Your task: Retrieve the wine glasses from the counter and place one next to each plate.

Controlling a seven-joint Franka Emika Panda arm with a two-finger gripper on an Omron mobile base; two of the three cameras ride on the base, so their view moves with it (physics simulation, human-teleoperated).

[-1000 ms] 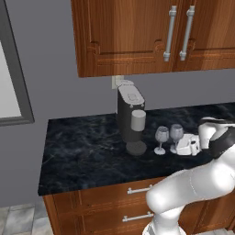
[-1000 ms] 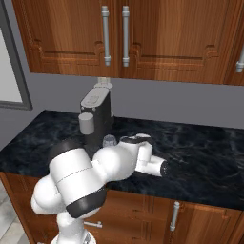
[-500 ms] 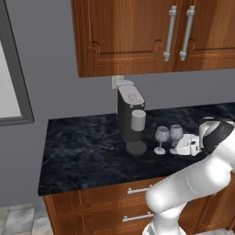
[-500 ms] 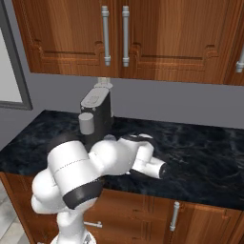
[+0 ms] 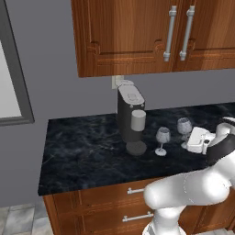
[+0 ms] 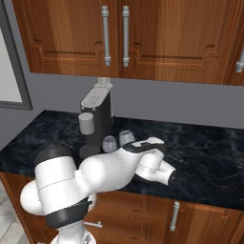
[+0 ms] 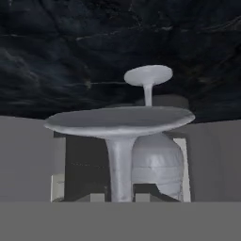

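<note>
glossy black marble-veined counter (image 5: 87,151), two clear greyish glass wine glasses (image 5: 162,137) beside the hand, polished brown wood cabinets (image 5: 124,36) with brushed metal handles (image 5: 170,32), matt dark plastic coffee machine (image 5: 130,114), smooth white glossy arm (image 6: 100,174)

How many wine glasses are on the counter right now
2. One wine glass stands just right of the coffee machine; the other wine glass is further right, at the gripper, which is shut on its stem. None looks hidden.

arm (image 6: 102,174): glossy white rounded shells | joints: dark bands | hand (image 5: 201,140): white boxy block
</note>
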